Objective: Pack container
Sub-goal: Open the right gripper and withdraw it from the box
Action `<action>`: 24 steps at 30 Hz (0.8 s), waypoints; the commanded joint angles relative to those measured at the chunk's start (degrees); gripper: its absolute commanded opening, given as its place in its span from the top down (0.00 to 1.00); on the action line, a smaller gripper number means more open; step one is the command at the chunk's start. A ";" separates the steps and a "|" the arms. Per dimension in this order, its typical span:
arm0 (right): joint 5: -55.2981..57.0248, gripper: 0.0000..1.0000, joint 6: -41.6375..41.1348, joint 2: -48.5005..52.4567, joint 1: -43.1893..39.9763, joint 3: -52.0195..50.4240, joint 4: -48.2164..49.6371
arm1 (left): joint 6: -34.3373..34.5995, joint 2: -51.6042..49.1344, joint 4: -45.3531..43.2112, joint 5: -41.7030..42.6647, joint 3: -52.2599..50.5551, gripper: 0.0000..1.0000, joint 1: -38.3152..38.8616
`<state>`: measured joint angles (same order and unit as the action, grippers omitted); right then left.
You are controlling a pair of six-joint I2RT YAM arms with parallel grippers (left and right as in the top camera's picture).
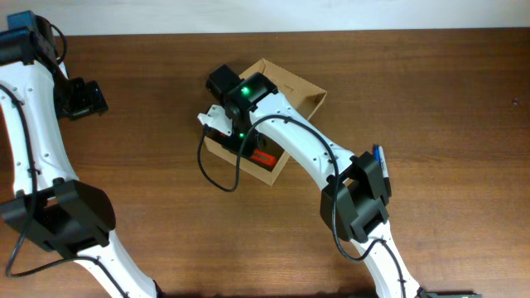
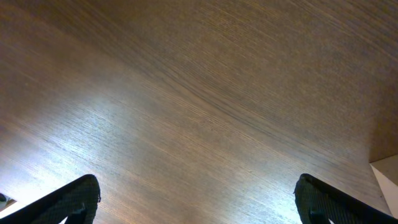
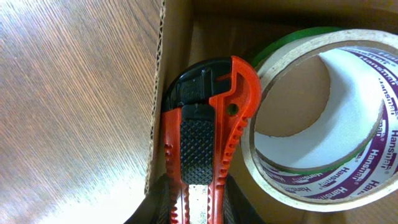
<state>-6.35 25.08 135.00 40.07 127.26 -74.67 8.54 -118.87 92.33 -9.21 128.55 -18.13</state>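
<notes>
Pinching the red utility knife point(image 3: 205, 124) just inside the container point(image 1: 300, 84) at the middle of the table point(image 1: 431, 99), beside a tape roll point(image 3: 311, 180), the right gripper point(image 3: 194, 208) seems mid-placement and must next let go, while the left gripper point(image 2: 199, 205) hangs spread aside

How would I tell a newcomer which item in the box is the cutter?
Find the open cardboard box near the middle of the wooden table. Inside, against its wall, sits the utility knife: long, red with a black ribbed slider, unlike the round white tape roll beside it.
</notes>
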 commanded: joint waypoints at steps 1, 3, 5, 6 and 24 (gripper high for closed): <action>-0.52 0.79 -0.11 0.50 0.46 0.02 0.42 | -0.72 -0.42 0.04 -0.20 -0.33 0.00 -0.15; -0.52 0.76 -0.13 0.50 0.46 0.02 0.48 | -0.72 -0.42 0.04 -0.20 -0.33 0.00 -0.15; -0.52 0.75 -0.15 0.50 0.46 0.02 0.52 | -0.72 -0.42 0.04 -0.20 -0.33 0.00 -0.15; -0.52 0.75 -0.15 0.50 0.46 0.02 0.55 | -0.72 -0.42 0.04 -0.20 -0.33 0.00 -0.15; 5.05 0.69 -1.55 0.44 0.35 0.07 1.29 | -0.72 -0.42 0.04 -0.20 -0.33 0.00 -0.15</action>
<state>-4.12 24.60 135.00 40.07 127.26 -73.23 8.54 -118.87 92.33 -9.21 128.55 -18.13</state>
